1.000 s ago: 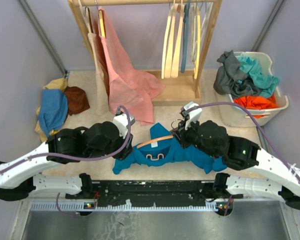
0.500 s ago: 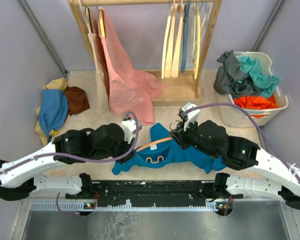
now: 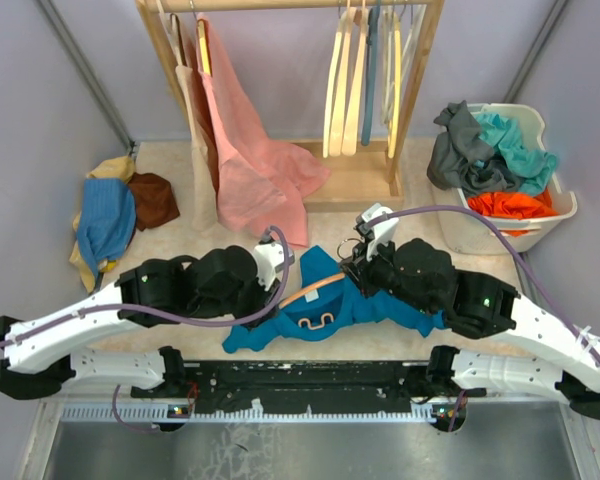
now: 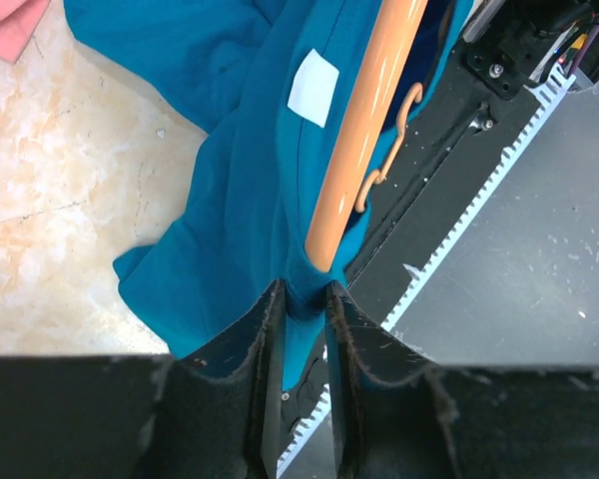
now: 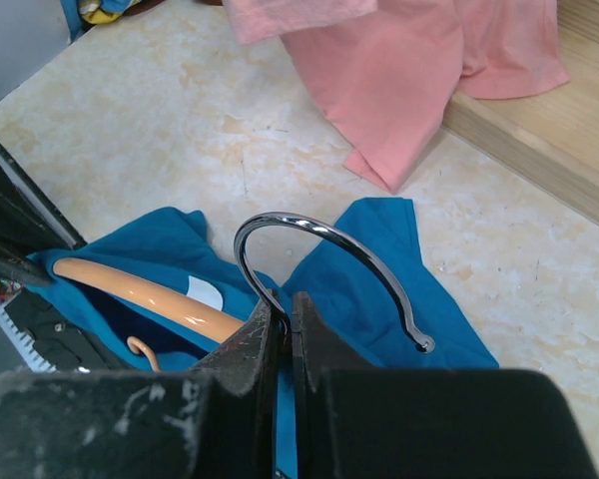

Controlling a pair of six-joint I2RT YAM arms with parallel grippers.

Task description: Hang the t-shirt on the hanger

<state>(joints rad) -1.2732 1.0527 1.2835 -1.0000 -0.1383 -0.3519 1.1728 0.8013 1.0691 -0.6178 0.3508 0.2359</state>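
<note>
Your left claw (image 4: 303,299) is drawn narrow and pinches a fold of the shirt (image 4: 230,190) right at the tip of one arm of the hanger (image 4: 364,130), which runs up past the white label (image 4: 312,88). Your right claw (image 5: 280,309) is clamped tight on the stem of the metal hook (image 5: 285,217), which arches above the cloth. The shirt hangs rumpled above the desk (image 3: 330,228) at the middle of its near edge, between your two arms, with the hanger resting partly inside its neck opening.
</note>
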